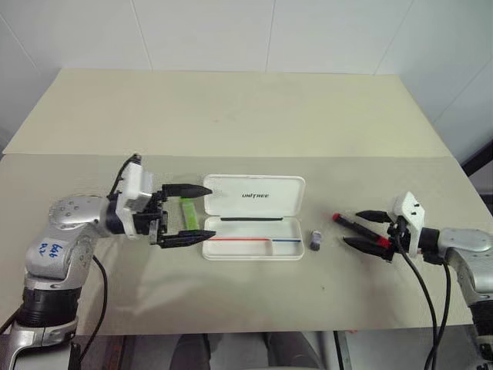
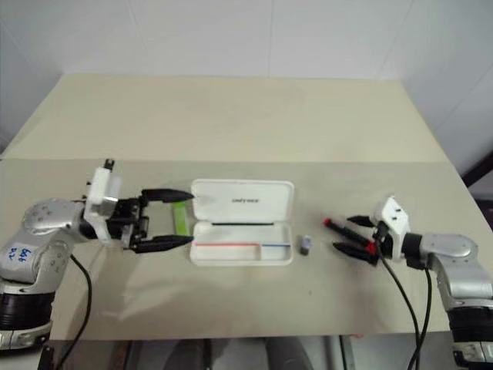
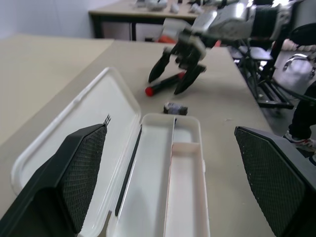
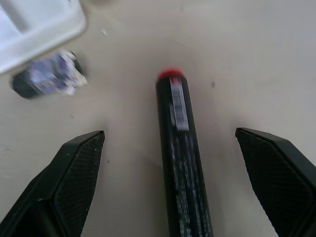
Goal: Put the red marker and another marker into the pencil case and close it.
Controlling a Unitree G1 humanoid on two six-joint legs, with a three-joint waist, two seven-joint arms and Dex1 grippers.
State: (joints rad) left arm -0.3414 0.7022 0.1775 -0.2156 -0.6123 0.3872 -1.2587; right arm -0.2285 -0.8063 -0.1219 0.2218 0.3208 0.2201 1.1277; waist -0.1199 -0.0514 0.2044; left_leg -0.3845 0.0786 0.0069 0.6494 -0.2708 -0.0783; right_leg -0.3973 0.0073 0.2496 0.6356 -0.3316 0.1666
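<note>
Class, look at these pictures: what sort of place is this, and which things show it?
Probably a robot lab or workshop: a plain beige table against white wall panels, and another workbench with equipment behind.

The pencil case (image 1: 253, 216) is a white box with round corners. It lies open and flat in the middle of the surface (image 1: 231, 116). Its lid is tipped back and shows dark letters. Inside the tray runs a thin red and blue stripe. The red marker (image 1: 356, 228) is a thin black pen with a bright red tip. It lies flat, well to the right of the case. The other marker (image 1: 188, 210) is short, flat and light green. It lies flat just beside the left end of the case.
</note>
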